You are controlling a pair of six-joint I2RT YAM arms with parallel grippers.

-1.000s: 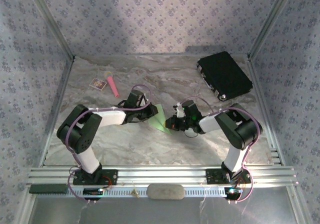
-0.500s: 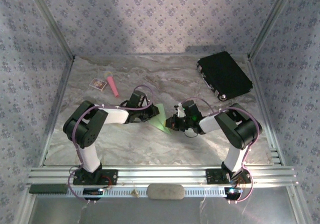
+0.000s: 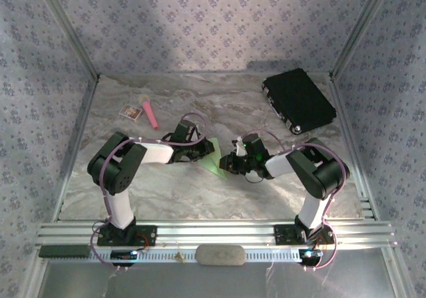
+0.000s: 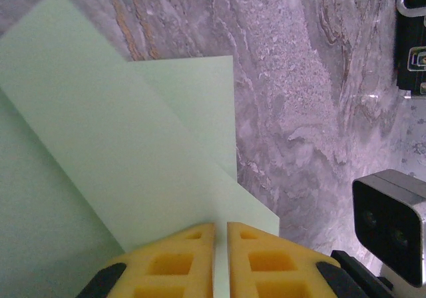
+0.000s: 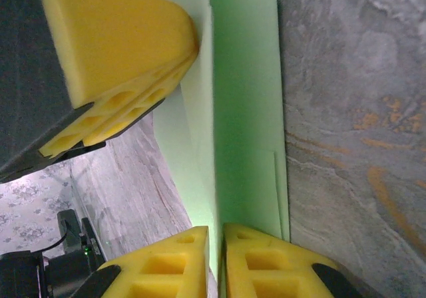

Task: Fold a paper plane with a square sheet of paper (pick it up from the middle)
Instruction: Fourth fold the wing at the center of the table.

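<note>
While low, both hands (image 4: 221,226) (image 5: 216,230) on paper (image 4: 133,145)

Nothing readable anywhere, honestly. The small card (image 3: 131,112) just left of the pink stick (image 3: 152,115) has some kind of picture or print on it, but it's way too tiny to make out. The black case (image 3: 299,100), well off to the right of the pink stick, shows no lettering I can read. The folded green paper (image 4: 133,145) is plain on every face I can see.
</note>
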